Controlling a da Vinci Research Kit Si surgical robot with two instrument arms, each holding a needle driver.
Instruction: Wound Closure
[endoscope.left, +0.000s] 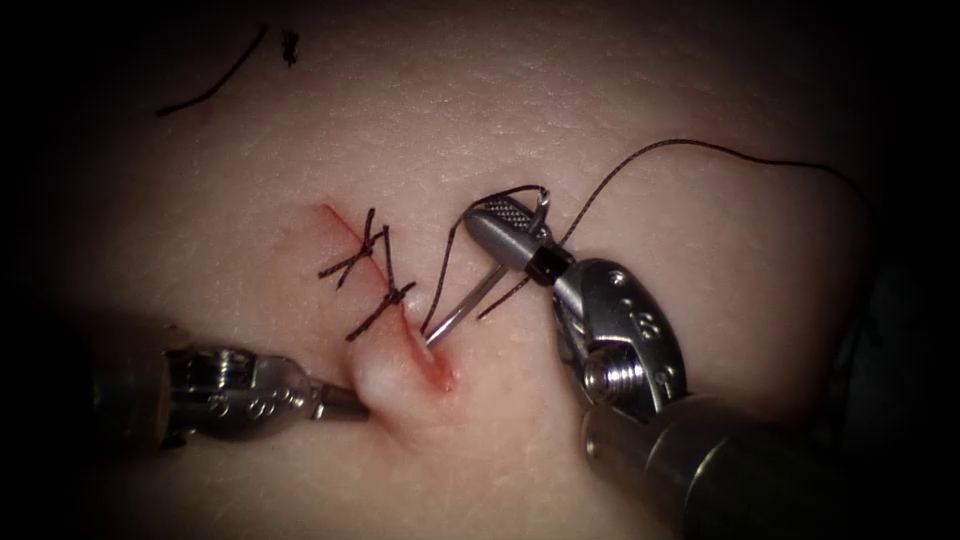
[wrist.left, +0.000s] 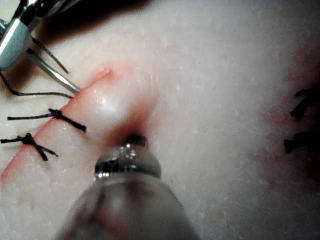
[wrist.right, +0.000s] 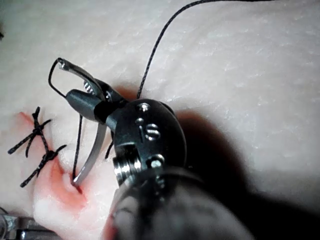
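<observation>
Needle (endoscope.left: 468, 305) tip in cut's (endoscope.left: 425, 358) right edge, stitches (endoscope.left: 372, 272) behind.

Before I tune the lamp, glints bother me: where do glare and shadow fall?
Endoscope view: dark edges round the lit tissue; glare on the right tool, which holds the needle near its tail, tip at the cut's right lip. Left wrist view: glint on the left tool, pressing on tissue. Right wrist view: right tool shadows tissue.
</observation>
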